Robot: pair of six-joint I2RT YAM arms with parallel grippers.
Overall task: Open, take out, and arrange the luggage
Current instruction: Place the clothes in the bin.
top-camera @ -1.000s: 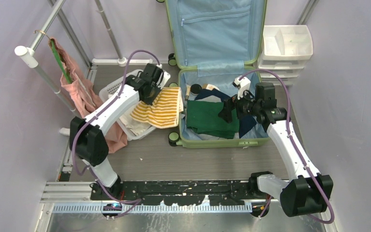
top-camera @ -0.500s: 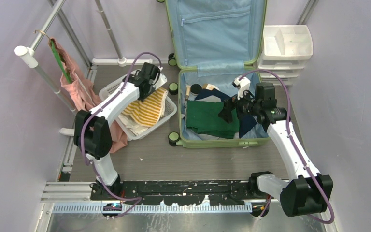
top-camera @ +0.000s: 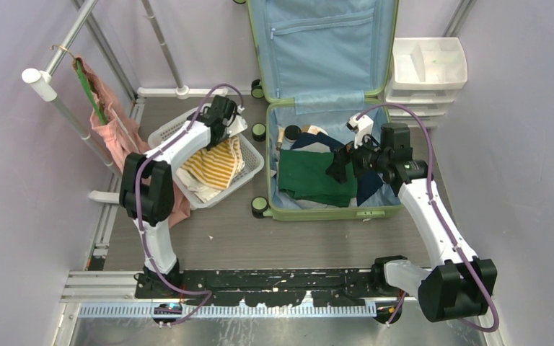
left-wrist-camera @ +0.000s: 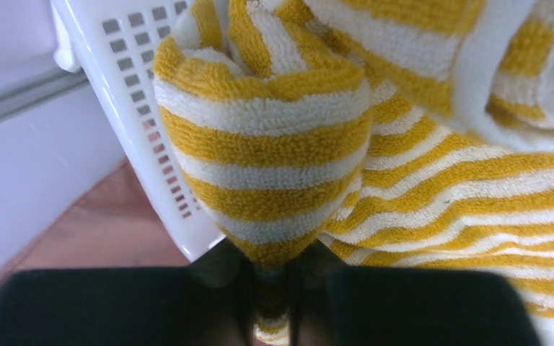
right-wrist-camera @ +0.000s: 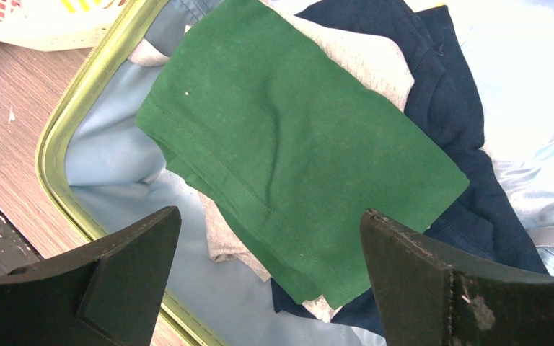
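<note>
The luggage (top-camera: 324, 213), a light-green suitcase with pale blue lining, lies open on the table with its lid (top-camera: 322, 43) raised at the back. Inside it a green garment (top-camera: 310, 176) (right-wrist-camera: 296, 151) lies on top of grey (right-wrist-camera: 364, 61) and navy (right-wrist-camera: 469, 180) clothes. My right gripper (top-camera: 343, 164) (right-wrist-camera: 270, 223) hovers over the green garment, open, with nothing between its fingers. My left gripper (top-camera: 225, 119) (left-wrist-camera: 270, 270) is shut on a fold of a yellow-and-white striped towel (top-camera: 216, 162) (left-wrist-camera: 274, 144). The towel hangs into the white mesh basket (top-camera: 254, 164) (left-wrist-camera: 133, 108) left of the luggage.
A white drawer unit (top-camera: 429, 68) stands right of the lid. A clothes rack (top-camera: 65, 108) with a pink garment (top-camera: 119, 137) on a hanger fills the left side. A small dark round item sits at the back of the suitcase. Its wheels (top-camera: 259, 206) jut towards the basket.
My left arm has carried the striped towel left and back, further over the basket, where it now lies bunched. The right arm has not moved.
</note>
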